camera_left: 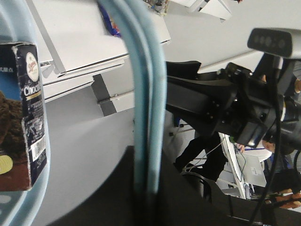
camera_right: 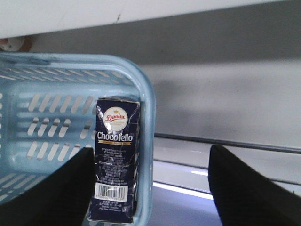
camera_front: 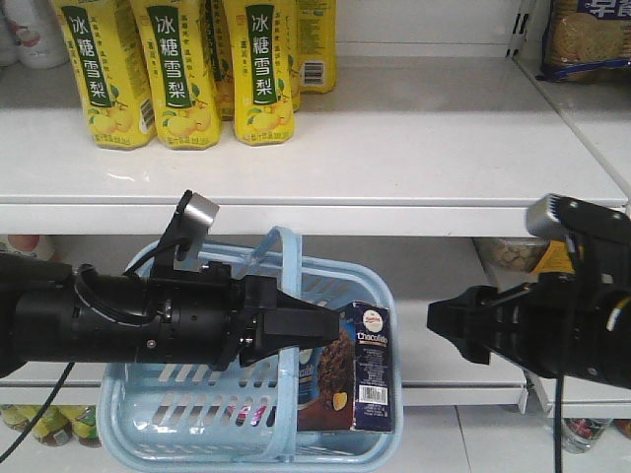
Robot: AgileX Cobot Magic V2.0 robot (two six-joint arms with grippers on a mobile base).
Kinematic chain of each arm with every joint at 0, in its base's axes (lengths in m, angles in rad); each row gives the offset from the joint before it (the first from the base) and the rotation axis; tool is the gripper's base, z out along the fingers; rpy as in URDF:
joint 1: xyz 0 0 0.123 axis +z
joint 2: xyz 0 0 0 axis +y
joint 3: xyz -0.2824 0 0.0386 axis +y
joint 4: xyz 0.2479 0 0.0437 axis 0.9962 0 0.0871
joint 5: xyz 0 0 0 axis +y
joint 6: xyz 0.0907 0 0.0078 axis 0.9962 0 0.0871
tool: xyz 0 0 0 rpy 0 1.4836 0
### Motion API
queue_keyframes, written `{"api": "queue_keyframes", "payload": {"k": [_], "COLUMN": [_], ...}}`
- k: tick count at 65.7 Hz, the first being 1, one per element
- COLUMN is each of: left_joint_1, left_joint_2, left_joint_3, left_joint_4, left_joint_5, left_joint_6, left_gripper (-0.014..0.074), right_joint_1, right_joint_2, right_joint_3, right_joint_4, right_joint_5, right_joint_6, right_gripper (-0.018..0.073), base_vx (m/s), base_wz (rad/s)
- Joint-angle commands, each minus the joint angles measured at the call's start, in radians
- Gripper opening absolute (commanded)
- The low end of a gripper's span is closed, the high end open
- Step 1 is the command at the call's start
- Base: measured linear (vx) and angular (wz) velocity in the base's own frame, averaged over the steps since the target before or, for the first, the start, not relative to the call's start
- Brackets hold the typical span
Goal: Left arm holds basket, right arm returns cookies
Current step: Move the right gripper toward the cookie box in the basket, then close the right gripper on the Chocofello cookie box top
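The light blue basket (camera_front: 148, 414) hangs in front of the lower shelf. Its two looped handles (camera_left: 146, 94) run down between the jaws of my left gripper (camera_front: 306, 330), which is shut on them; in the left wrist view that gripper (camera_left: 148, 188) is a dark mass around the handles. The cookies (camera_front: 367, 367), a dark navy "Chocofello" carton, stand upright in the basket's right corner. My right gripper (camera_front: 444, 330) hovers open just right of the basket. In the right wrist view its fingers (camera_right: 70, 188) spread wide on either side of the cookies (camera_right: 115, 155) and the basket rim (camera_right: 149, 141), without touching them.
Yellow drink cartons (camera_front: 177, 69) stand on the upper shelf, and biscuit packets (camera_front: 587, 34) sit at the top right. The white shelf edge (camera_front: 296, 212) runs just above the basket. A snack pack (camera_front: 508, 254) lies on the lower shelf at right. Bottles (camera_front: 49, 424) show at the bottom left.
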Motion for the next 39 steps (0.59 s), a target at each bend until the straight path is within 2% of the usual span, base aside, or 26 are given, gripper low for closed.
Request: {"api": "queue_keyframes", "payload": {"k": [1,9,20,28,39], "left_joint_1": [-0.006,-0.006,-0.006,-0.006,-0.006], "left_joint_2": [-0.039,-0.039,-0.039,-0.039,-0.039], "left_joint_3": [-0.040,-0.040,-0.040,-0.040,-0.040], "left_joint_4": [-0.116,-0.116,-0.116,-0.116,-0.116], "left_joint_5": [0.057,0.057,0.057,0.057,0.057], "left_joint_6": [0.018,0.018,0.018,0.018,0.018], "left_gripper": [-0.0003,-0.0003,-0.0003,-0.0003,-0.0003], "right_joint_1": [0.001,0.001,0.003,0.003,0.003], "right_joint_2": [0.065,0.123,0.184,0.215,0.260], "right_joint_3": [-0.087,-0.100,-0.100,-0.100,-0.100], "right_joint_4": [0.125,0.310,0.463,0.524,0.536], "right_joint_5": [0.023,0.052,0.083,0.097,0.097], "right_joint_6": [-0.124,-0.281,-0.411,-0.485,-0.517], "right_gripper": [0.0475,0.0475,0.0477,0.0477,0.0477], "base_vx": [0.00,0.00,0.00,0.00,0.00], "base_wz": [0.00,0.00,0.00,0.00,0.00]}}
